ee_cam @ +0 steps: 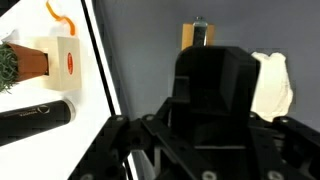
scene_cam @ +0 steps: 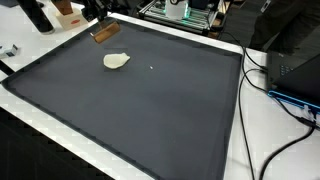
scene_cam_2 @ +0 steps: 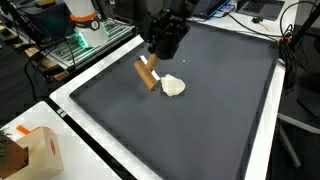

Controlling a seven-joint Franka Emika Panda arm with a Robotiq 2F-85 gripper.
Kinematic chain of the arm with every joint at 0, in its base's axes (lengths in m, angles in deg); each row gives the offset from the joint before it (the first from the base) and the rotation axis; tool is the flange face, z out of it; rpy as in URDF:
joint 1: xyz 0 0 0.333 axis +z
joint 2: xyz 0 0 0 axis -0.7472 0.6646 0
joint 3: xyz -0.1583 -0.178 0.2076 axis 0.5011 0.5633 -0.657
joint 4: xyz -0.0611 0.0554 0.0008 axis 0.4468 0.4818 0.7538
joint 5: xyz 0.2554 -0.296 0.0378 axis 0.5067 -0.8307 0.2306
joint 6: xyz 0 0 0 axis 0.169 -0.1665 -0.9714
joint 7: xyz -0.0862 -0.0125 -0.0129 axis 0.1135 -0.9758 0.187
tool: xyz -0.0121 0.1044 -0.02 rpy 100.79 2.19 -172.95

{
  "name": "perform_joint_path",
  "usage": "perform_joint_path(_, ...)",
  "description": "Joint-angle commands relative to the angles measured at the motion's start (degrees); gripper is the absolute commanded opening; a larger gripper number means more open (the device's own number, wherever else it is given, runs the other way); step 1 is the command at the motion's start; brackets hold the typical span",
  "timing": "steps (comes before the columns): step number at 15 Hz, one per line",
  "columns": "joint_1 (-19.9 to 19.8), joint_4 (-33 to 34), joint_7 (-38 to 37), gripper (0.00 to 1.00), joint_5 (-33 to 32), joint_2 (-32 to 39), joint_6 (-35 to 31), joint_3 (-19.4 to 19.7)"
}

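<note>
A small brown wooden block (scene_cam_2: 147,75) is held at an angle, well above the dark mat (scene_cam_2: 200,120). On the mat rests a pale cream lump (scene_cam_2: 174,87). My black gripper (scene_cam_2: 156,57) holds the block by its end. The block (scene_cam: 104,34), the lump (scene_cam: 116,61) and the gripper (scene_cam: 99,20) also appear far back in an exterior view. In the wrist view the gripper body fills the middle, with the block (ee_cam: 190,37) beyond it and the lump (ee_cam: 270,85) to the right.
A white table rim (scene_cam_2: 95,150) surrounds the mat. Off the mat stand a cardboard box (ee_cam: 66,58) with a red label, a small plant (ee_cam: 12,68) and a black cylinder (ee_cam: 35,118). Cables (scene_cam: 262,80) and dark equipment (scene_cam: 298,68) sit along one side.
</note>
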State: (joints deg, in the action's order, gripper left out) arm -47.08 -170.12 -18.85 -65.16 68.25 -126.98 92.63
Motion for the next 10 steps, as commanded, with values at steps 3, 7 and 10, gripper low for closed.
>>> perform_joint_path(3,2.4,3.0,-6.4,0.24,-4.9,3.9,1.9,2.4)
perform_joint_path(7,3.2,3.6,-9.2,0.24,-6.3,5.4,1.6,3.2)
perform_joint_path(10,3.6,4.0,-10.8,0.24,-7.0,6.3,1.4,3.6)
